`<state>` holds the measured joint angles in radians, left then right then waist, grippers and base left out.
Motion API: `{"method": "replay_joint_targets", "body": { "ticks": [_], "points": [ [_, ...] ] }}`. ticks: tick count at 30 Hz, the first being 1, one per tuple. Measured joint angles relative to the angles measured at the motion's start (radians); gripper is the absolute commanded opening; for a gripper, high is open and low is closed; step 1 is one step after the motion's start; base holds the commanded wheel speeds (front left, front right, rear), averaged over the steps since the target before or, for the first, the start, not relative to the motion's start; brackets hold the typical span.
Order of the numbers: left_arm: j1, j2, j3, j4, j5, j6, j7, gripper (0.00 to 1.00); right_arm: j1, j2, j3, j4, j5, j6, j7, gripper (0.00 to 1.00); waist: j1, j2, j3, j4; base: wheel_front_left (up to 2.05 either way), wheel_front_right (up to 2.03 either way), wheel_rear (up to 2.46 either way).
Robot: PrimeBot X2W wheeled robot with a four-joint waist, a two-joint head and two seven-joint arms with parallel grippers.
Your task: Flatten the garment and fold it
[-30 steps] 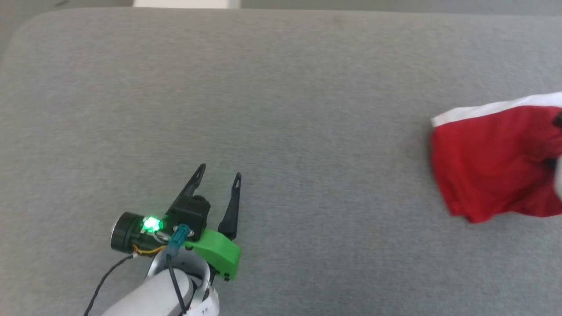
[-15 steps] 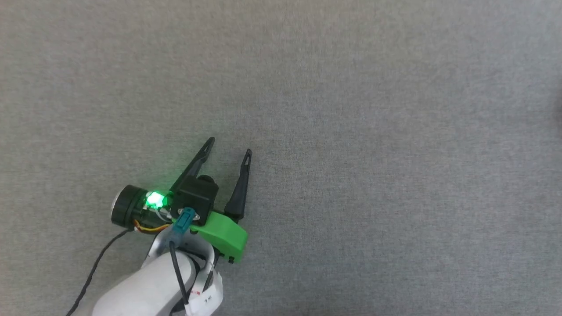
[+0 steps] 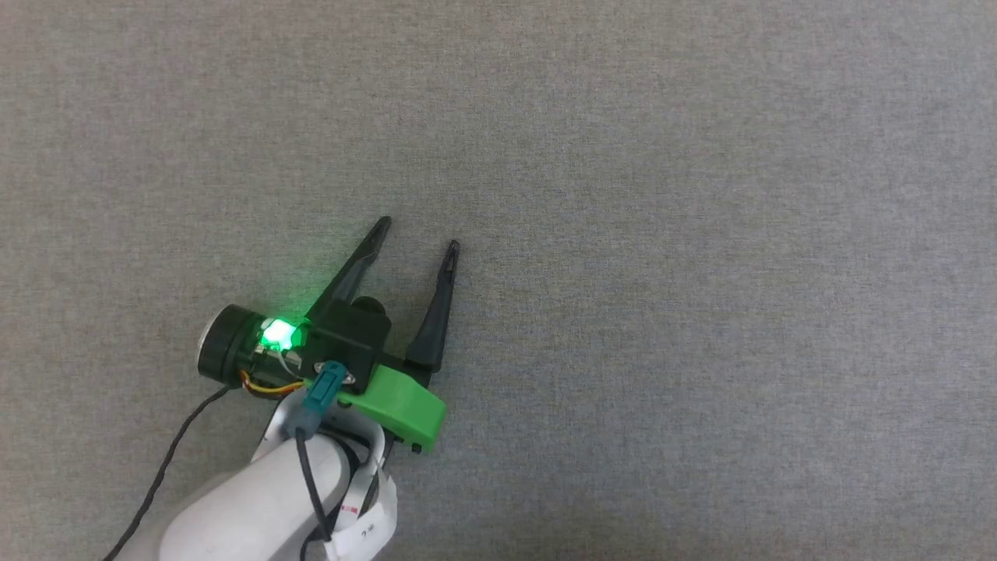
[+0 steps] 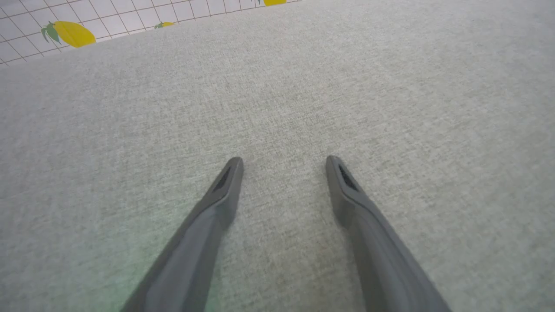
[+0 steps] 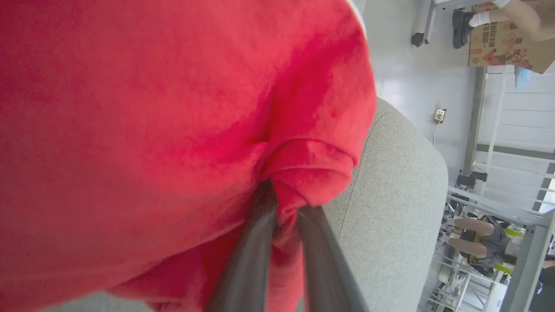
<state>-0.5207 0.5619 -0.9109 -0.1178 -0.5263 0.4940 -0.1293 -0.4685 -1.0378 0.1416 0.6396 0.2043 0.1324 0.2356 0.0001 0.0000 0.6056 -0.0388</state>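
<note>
The garment [image 5: 143, 130], bright red soft fabric with a sliver of white trim at its top edge, hangs bunched in the right wrist view. My right gripper [image 5: 282, 197] is shut on a fold of that red cloth, its two dark fingers pinched into the bunch. In the head view my left gripper [image 3: 417, 235] stands open over bare grey cushion, fingers pointing up and to the right, nothing between them. The left wrist view shows the same open left gripper [image 4: 284, 162] just above the grey fabric.
A grey upholstered cushion [image 3: 662, 234] spreads under both arms; its rounded edge [image 5: 407, 173] shows beside the garment. Beyond that edge lie a pale floor, metal frames, a cardboard box [image 5: 503, 41] and people's legs. A tiled lemon-print surface [image 4: 69, 32] borders the cushion's far side.
The head camera has tipped down and away, so the red garment slid out of its right edge. My left gripper has crept forward, still open.
</note>
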Motion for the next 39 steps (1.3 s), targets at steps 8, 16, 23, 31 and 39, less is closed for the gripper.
{"method": "replay_joint_targets", "body": {
  "ticks": [8, 16, 23, 31, 39],
  "points": [
    [0.014, -0.025, 0.004, 0.074, -0.030, -0.001, -0.024, 1.00, -0.016, 0.002, 0.030, -0.026, 0.012, 0.000, -0.007, 1.00, 0.0000, 0.0001, -0.072, 0.004, 0.00, 0.00, 0.00],
    [0.073, -0.045, 0.027, 0.144, -0.094, -0.005, -0.052, 1.00, -0.101, -0.001, 0.125, -0.142, 0.160, 0.000, 0.017, 1.00, -0.0001, 0.0000, -0.206, 0.000, 0.00, 0.00, 0.00],
    [0.101, -0.025, 0.063, 0.155, -0.144, -0.006, -0.053, 1.00, -0.137, 0.076, 0.139, -0.312, 0.338, 0.000, -0.153, 1.00, -0.0002, 0.0000, -0.343, 0.001, 0.00, 0.00, 0.00],
    [0.153, 0.030, 0.099, 0.127, -0.181, 0.028, -0.048, 1.00, -0.067, 0.250, 0.027, -0.425, 0.366, 0.000, -0.309, 1.00, -0.0002, 0.0000, -0.465, 0.011, 0.00, 0.00, 0.00],
    [0.197, 0.070, 0.104, 0.103, -0.185, 0.075, -0.038, 1.00, 0.193, 0.521, -0.136, -0.530, 0.290, 0.000, -0.333, 1.00, -0.0002, 0.0000, -0.530, 0.035, 0.00, 0.00, 0.00]
  ]
}}
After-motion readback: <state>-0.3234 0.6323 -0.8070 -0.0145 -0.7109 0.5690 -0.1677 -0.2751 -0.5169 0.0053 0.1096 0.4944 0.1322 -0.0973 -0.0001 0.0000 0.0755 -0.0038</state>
